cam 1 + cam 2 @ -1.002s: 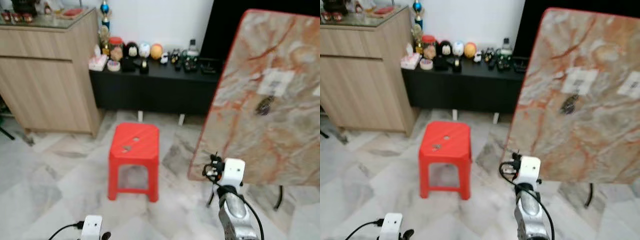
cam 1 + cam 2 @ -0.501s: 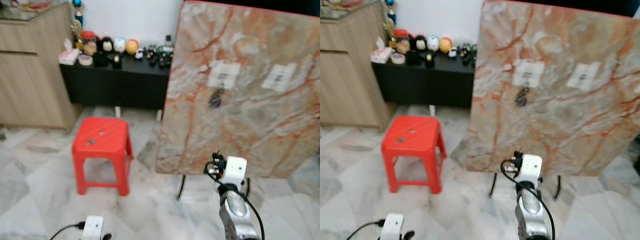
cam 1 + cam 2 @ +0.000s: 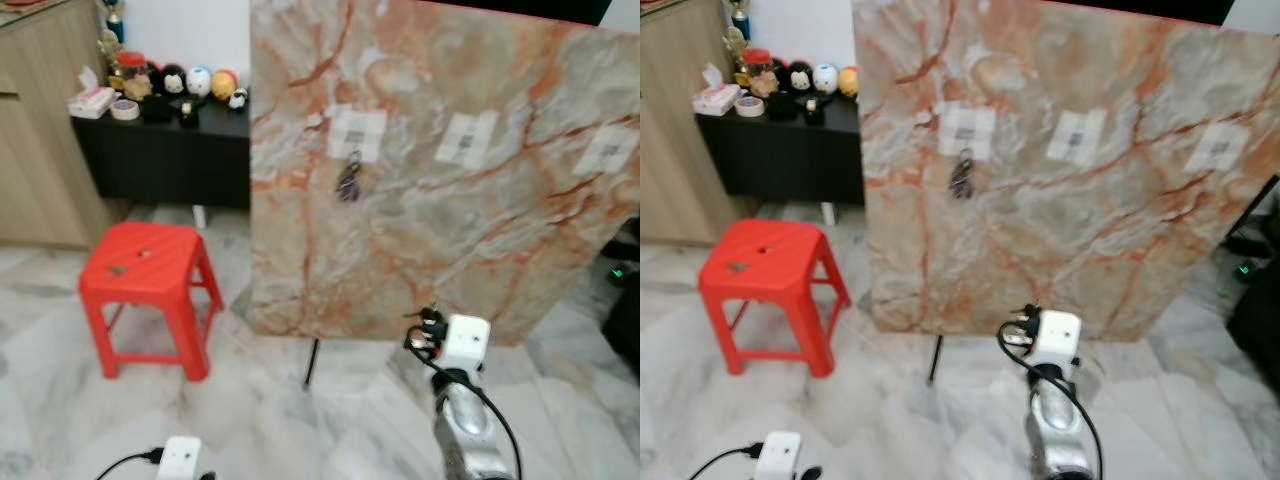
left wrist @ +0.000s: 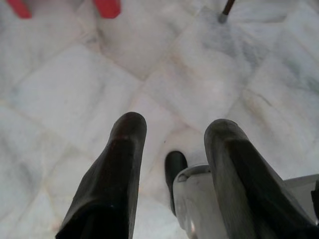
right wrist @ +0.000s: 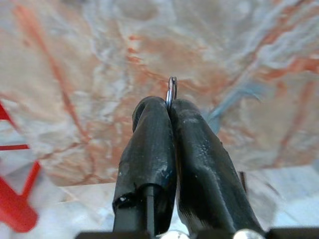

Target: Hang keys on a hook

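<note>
A tall marble-patterned board (image 3: 440,200) stands upright on thin black legs ahead of me. It carries three white labels; under the left label (image 3: 357,133) hangs a dark bunch of keys (image 3: 348,183). In the right wrist view my right gripper (image 5: 168,104) is shut on a thin metal key ring (image 5: 172,89), which sticks out past the fingertips towards the board. My right wrist (image 3: 462,345) is raised low in front of the board's bottom edge. In the left wrist view my left gripper (image 4: 175,127) hangs open over the marble floor.
A red plastic stool (image 3: 145,270) stands to the left of the board. Behind it is a low black cabinet (image 3: 160,155) with figurines, and a wooden cabinet (image 3: 40,140) at far left. A dark object (image 3: 625,315) lies on the floor at right.
The whole view has swung to the right: the board now sits in the middle and the stool and cabinets have slid left. Both arms have moved along with the view.
</note>
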